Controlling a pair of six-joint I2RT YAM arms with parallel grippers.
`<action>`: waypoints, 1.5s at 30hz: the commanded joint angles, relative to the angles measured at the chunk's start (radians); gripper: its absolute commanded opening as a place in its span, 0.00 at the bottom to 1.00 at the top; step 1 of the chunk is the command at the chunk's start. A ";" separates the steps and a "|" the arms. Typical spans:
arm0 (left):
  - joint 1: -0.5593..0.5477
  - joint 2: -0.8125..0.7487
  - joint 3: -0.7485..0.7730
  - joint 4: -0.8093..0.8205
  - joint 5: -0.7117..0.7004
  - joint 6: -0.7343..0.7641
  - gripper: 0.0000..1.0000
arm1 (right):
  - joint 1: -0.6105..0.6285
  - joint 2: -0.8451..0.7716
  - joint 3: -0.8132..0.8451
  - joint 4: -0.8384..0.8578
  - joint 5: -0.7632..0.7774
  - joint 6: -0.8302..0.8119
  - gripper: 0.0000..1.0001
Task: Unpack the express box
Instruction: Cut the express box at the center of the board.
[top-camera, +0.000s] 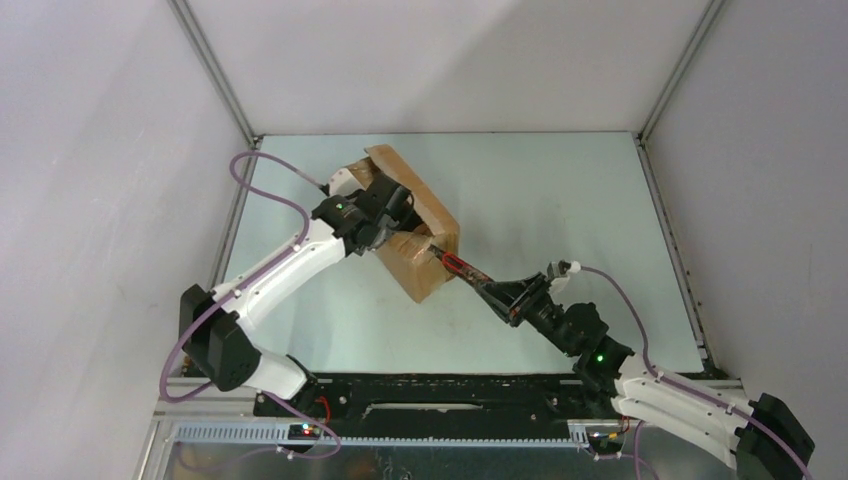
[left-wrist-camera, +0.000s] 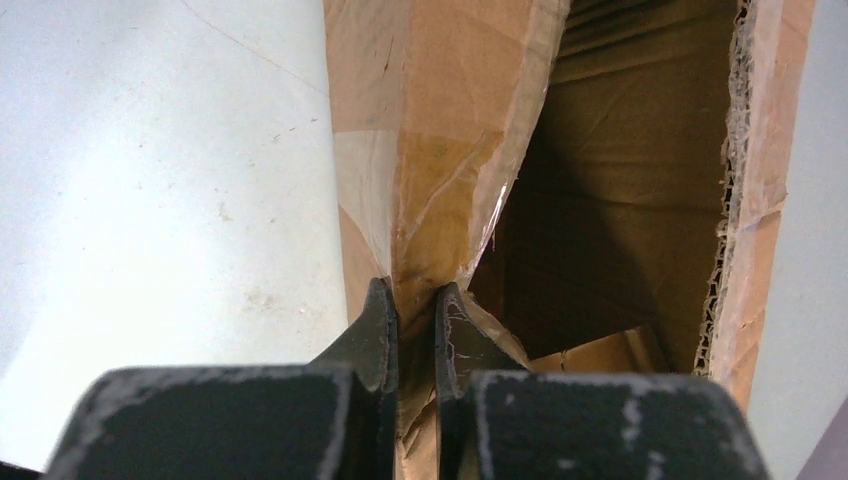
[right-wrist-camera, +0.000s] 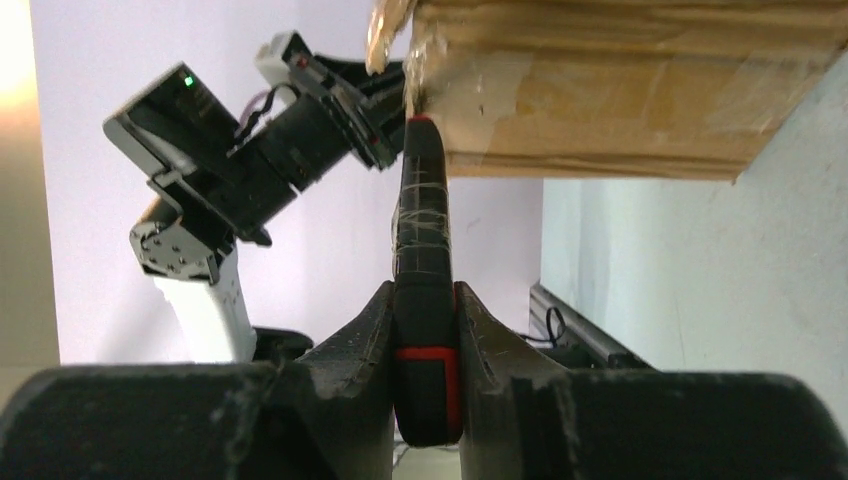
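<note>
The left fingers are clenched on a flap of the express box. The creased cardboard, with clear tape peeling along its edge, rises straight out from between the fingertips. Just right of these fingers the box gapes open onto a dark brown interior, and beyond that runs a torn corrugated edge. Left of them lies the pale table.

The right fingers grasp a black cutter with red trim, its handle wound with clear tape. It stands up from between the fingertips, and its tip meets the taped lower corner of the box, which spreads above and to the right of these fingers. To their left the left arm reaches in toward the same corner.

From above, the box sits askew on the table's far left part, between the two sets of fingers.
</note>
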 joint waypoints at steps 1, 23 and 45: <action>-0.113 0.000 -0.029 0.115 0.216 0.013 0.00 | 0.035 0.034 0.064 0.149 -0.118 0.008 0.00; -0.134 -0.102 -0.166 0.118 0.320 0.015 0.00 | -0.150 -0.063 0.148 -0.111 -0.172 -0.113 0.00; -0.170 -0.108 -0.134 0.074 0.429 0.119 0.00 | -0.135 0.083 0.193 -0.059 -0.164 -0.230 0.00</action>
